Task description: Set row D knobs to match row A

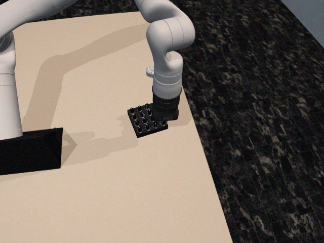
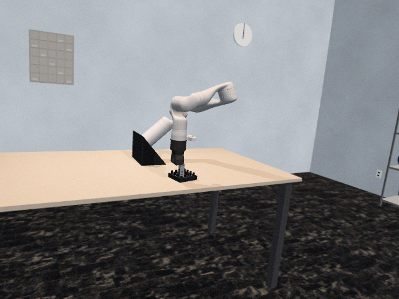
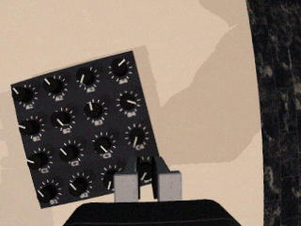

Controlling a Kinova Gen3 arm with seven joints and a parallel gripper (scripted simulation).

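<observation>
The black knob box (image 1: 148,119) stands on the tan table near its right edge, with four rows of four black knobs with white lines. It also shows in the exterior view (image 2: 182,175) and, skewed, in the wrist view (image 3: 85,128). There the printed names lie below the knobs, so the bottom row is row D. My gripper (image 3: 145,170) points straight down over the box's bottom right corner and is shut on knob D4 (image 3: 146,169). The middle of that knob and its line show between the fingers. In the top view the wrist (image 1: 165,110) covers the box's top right corner.
The arm's black wedge-shaped base (image 1: 28,151) stands at the left of the table. The table's right edge (image 1: 193,122) runs close beside the box, with dark floor beyond. A shelf stands far off at the right wall (image 2: 391,167).
</observation>
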